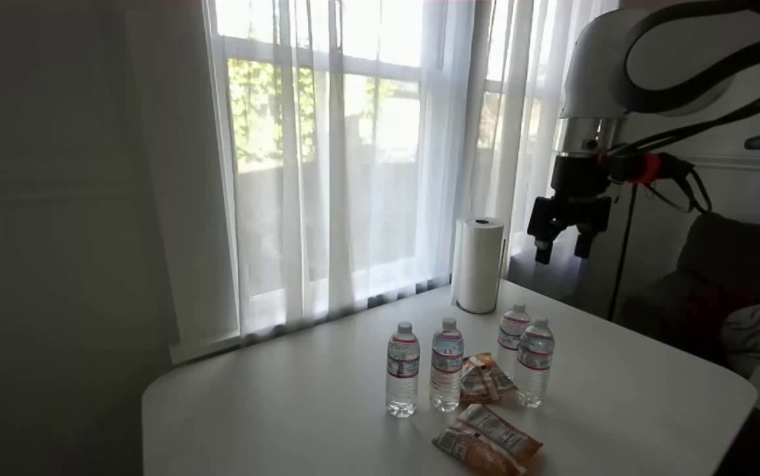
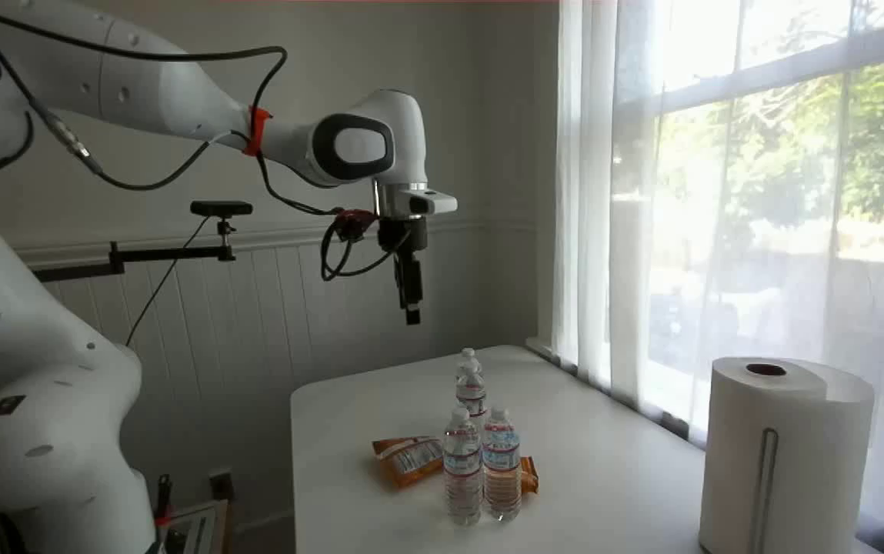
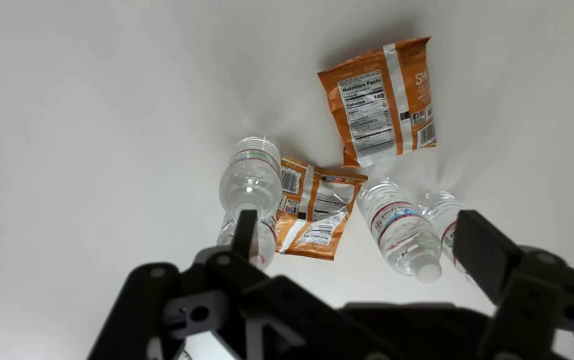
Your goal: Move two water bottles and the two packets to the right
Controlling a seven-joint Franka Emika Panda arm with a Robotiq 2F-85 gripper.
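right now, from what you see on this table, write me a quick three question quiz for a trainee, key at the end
1. How many water bottles stand on the table?
2. True or false: the end effector is open and holds nothing.
3. In the wrist view, what lies between the two pairs of water bottles: a) a paper-towel roll, b) a packet, c) a curtain?

Key: 1. four; 2. true; 3. b
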